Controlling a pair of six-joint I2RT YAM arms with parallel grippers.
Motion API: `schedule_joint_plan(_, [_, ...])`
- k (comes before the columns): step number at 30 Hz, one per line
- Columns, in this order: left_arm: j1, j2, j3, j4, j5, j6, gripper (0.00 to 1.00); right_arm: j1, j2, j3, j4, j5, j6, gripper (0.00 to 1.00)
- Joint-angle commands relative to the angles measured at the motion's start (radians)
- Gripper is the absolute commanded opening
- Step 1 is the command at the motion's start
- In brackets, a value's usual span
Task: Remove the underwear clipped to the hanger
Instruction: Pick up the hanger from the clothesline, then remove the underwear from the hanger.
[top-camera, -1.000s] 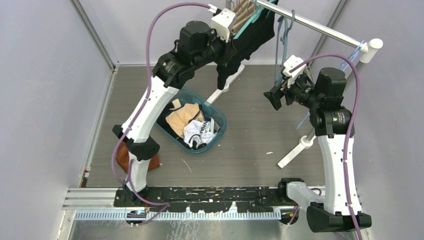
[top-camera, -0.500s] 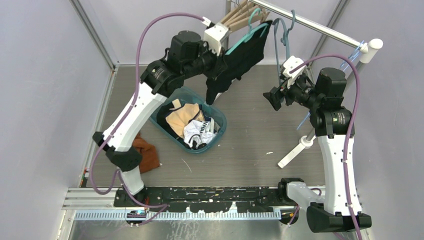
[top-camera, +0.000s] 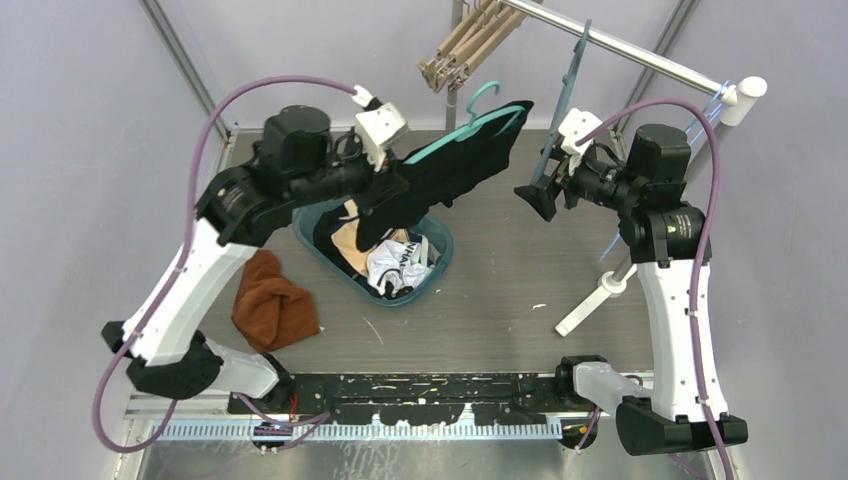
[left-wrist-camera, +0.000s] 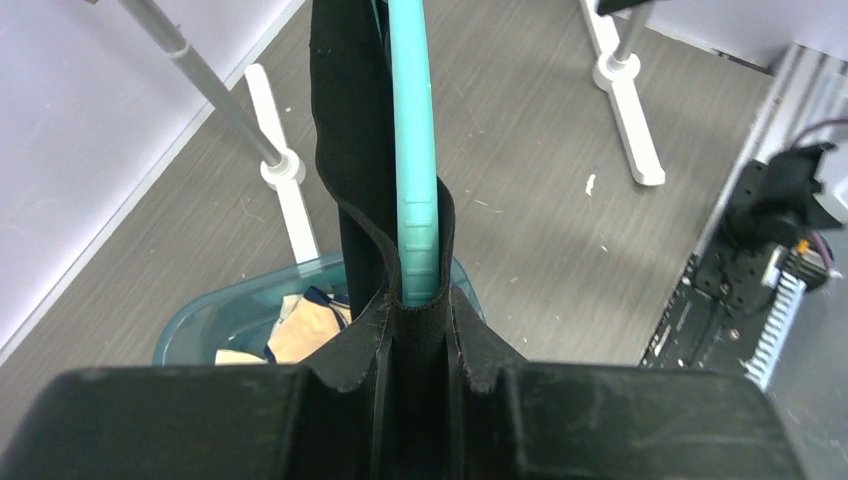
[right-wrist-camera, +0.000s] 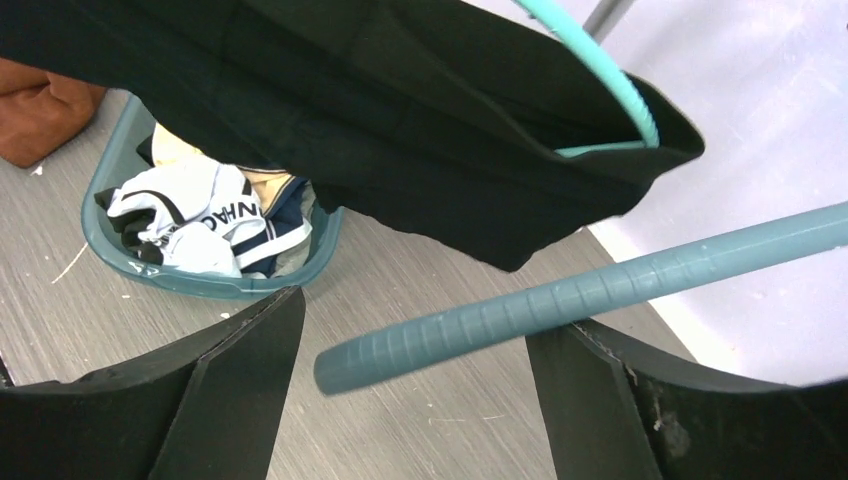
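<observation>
Black underwear (top-camera: 455, 165) is draped on a teal hanger (top-camera: 470, 118), off the rail and held tilted above the basket. My left gripper (top-camera: 385, 195) is shut on the underwear at the hanger's lower end. In the left wrist view the fabric (left-wrist-camera: 350, 150) wraps the teal hanger's arm (left-wrist-camera: 412, 150) and is pinched in the gripper (left-wrist-camera: 418, 335). My right gripper (top-camera: 535, 195) is open to the right of the underwear. In the right wrist view the arm of a grey-blue hanger (right-wrist-camera: 560, 305) lies across the open gripper (right-wrist-camera: 415, 370), with the underwear (right-wrist-camera: 350, 130) beyond it.
A teal basket (top-camera: 440, 262) with several garments sits under the underwear. A brown cloth (top-camera: 272, 305) lies to its left. The rack rail (top-camera: 640, 55) carries wooden hangers (top-camera: 465, 45) and the grey-blue hanger (top-camera: 568, 105). A white rack foot (top-camera: 590, 300) stands at the right.
My left arm has pulled the teal hanger with the underwear off the rail, down and left over the basket. My right gripper has shifted slightly left, and the grey-blue hanger now tilts.
</observation>
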Motion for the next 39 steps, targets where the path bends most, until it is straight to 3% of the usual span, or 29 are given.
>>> schedule_joint_plan(1, [0.015,-0.105,-0.013,-0.061,0.142,0.103,0.00,0.025,-0.020,0.068,-0.052,-0.033,-0.057,0.85])
schedule_joint_plan(9, [0.128,-0.215,-0.047,-0.195,0.386,0.165,0.00,0.037,-0.069,0.094,-0.203,-0.051,-0.158,0.85])
schedule_joint_plan(16, [0.231,-0.298,-0.046,-0.348,0.372,0.280,0.00,0.070,-0.027,0.155,-0.286,-0.124,-0.174,0.85])
schedule_joint_plan(21, [0.282,-0.355,-0.055,-0.456,0.385,0.365,0.00,0.154,0.030,0.154,-0.275,-0.127,-0.170,0.84])
schedule_joint_plan(25, [0.316,-0.388,-0.037,-0.548,0.570,0.441,0.00,0.268,0.079,0.137,-0.243,-0.068,-0.167,0.84])
schedule_joint_plan(30, [0.400,-0.417,-0.057,-0.554,0.687,0.428,0.00,0.324,0.091,0.106,-0.183,-0.067,-0.168,0.82])
schedule_joint_plan(36, [0.502,-0.493,-0.175,-0.532,0.815,0.419,0.00,0.326,0.023,0.022,-0.212,-0.090,-0.204,0.74])
schedule_joint_plan(39, [0.545,-0.537,-0.241,-0.508,0.856,0.415,0.00,0.327,-0.025,-0.012,-0.222,-0.095,-0.201,0.75])
